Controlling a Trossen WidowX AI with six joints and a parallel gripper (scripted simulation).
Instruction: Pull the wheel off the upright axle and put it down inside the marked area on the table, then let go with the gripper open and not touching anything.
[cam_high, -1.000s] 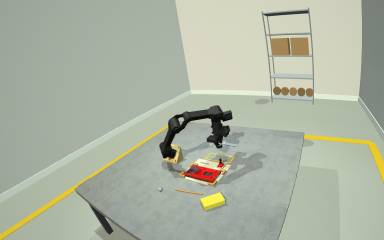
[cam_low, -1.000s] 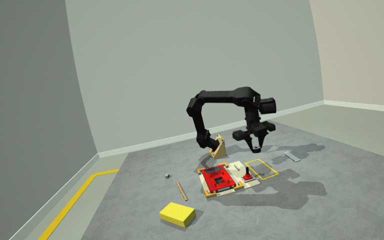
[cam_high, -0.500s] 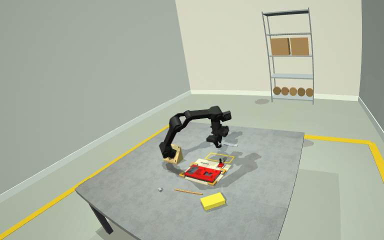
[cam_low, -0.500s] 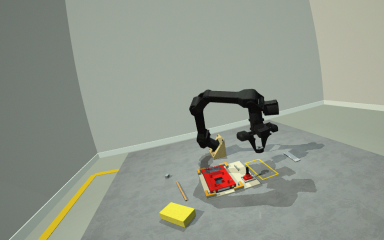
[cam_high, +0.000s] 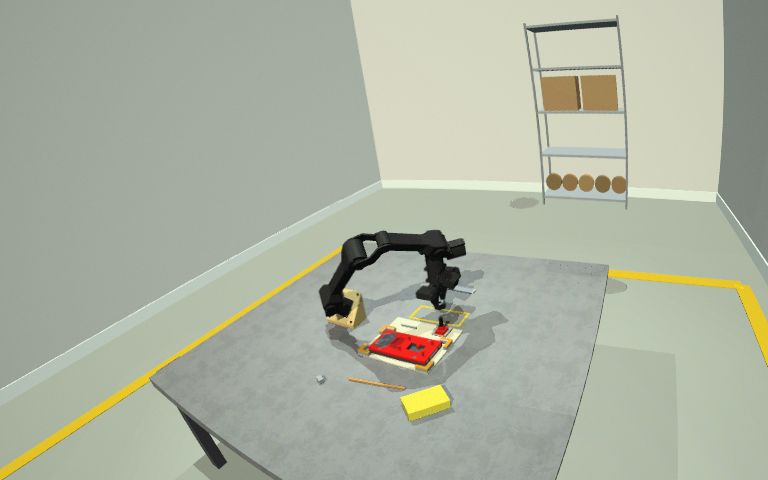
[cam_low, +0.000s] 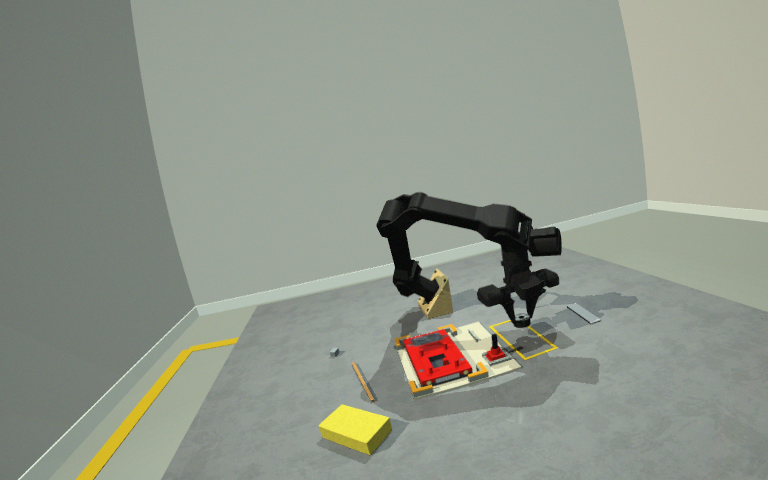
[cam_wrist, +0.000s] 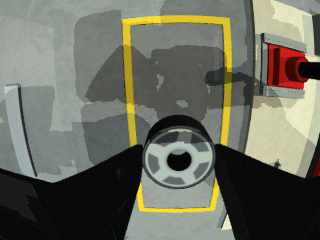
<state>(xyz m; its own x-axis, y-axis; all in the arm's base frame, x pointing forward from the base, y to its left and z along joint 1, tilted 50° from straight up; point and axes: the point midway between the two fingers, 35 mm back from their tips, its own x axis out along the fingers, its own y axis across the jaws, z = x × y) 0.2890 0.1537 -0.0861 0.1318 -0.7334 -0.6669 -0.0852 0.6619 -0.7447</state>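
Grey wheel (cam_wrist: 178, 159) sat clamped between my fingers, hub hole facing the wrist camera, low centre of that frame. My pincer (cam_low: 522, 318) was closed on it, not on the table.

Done, as I judged it: wheel was off the axle. The black axle (cam_low: 494, 342) stood bare on its red base, right of centre in the exterior view, well apart from the wheel. In the wrist view it showed at the right edge, nothing on it.

Position: I hung above the yellow outline (cam_wrist: 178, 112) of the marked area. In the wrist view the wheel overlapped the outline's lower half. In the exterior view the pincer was over the outline's upper-left corner, with shadow on the table (cam_low: 623, 407) below, so the wheel looked raised; height I couldn't tell.

Left, as I judged it: lower it inside the outline, open the fingers, back clear. Red board (cam_low: 438, 359) beside the axle wasn't involved.
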